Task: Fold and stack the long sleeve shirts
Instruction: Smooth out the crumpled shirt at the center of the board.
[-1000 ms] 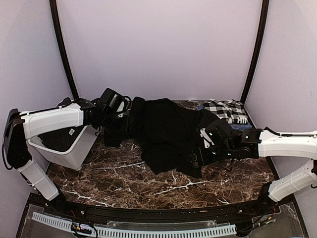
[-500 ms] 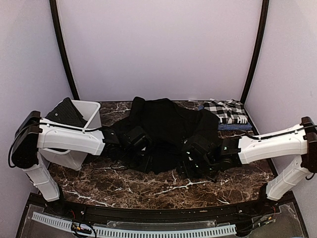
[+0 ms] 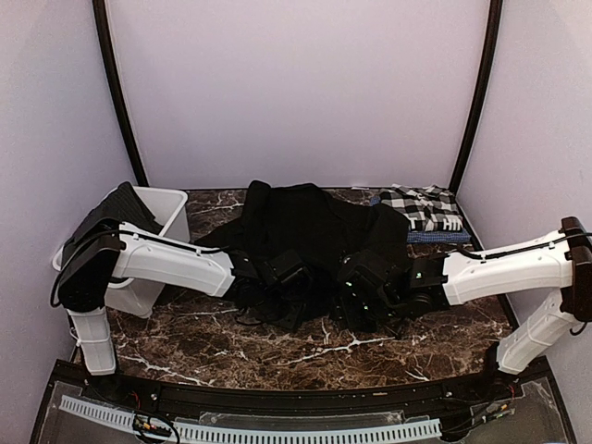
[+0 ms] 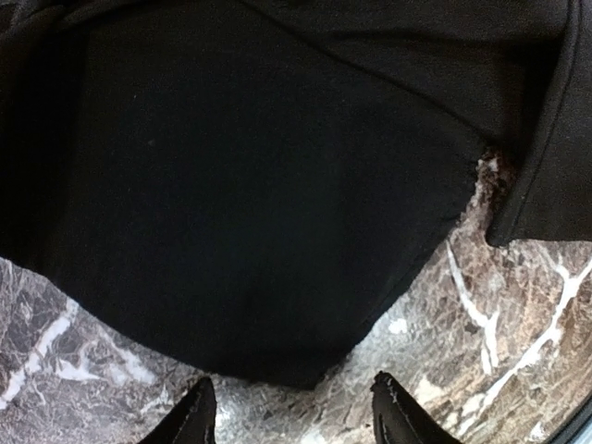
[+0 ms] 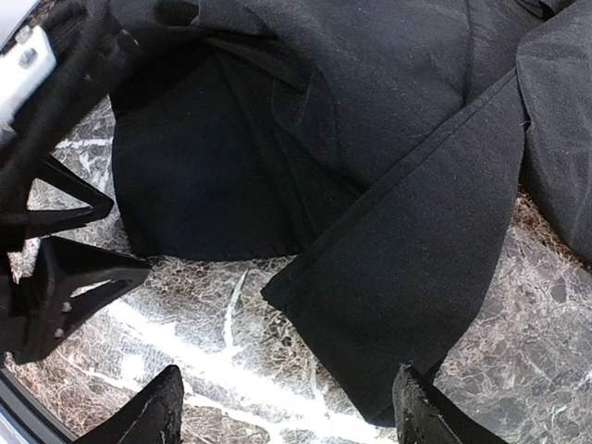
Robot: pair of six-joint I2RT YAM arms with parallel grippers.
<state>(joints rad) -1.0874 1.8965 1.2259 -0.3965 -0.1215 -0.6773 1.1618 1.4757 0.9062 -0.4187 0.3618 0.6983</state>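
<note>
A plain black long sleeve shirt (image 3: 310,236) lies spread on the marble table (image 3: 231,347). A folded checked shirt (image 3: 425,208) lies on a folded blue one at the back right. My left gripper (image 3: 294,298) is open and empty, low over the black shirt's near hem (image 4: 277,277); its fingertips (image 4: 194,416) straddle bare marble just short of the hem. My right gripper (image 3: 356,310) is open and empty, hovering at the end of a black sleeve (image 5: 416,268); one fingertip (image 5: 416,412) is beside the cuff. The left gripper shows in the right wrist view (image 5: 65,259).
A white plastic bin (image 3: 139,268) at the left holds dark cloth (image 3: 116,211). The marble's near edge meets a black rail (image 3: 296,398). Purple walls enclose the back and sides.
My left arm swung from the black shirt's left side down and right to the shirt's near hem. My right gripper shifted left toward the sleeve end.
</note>
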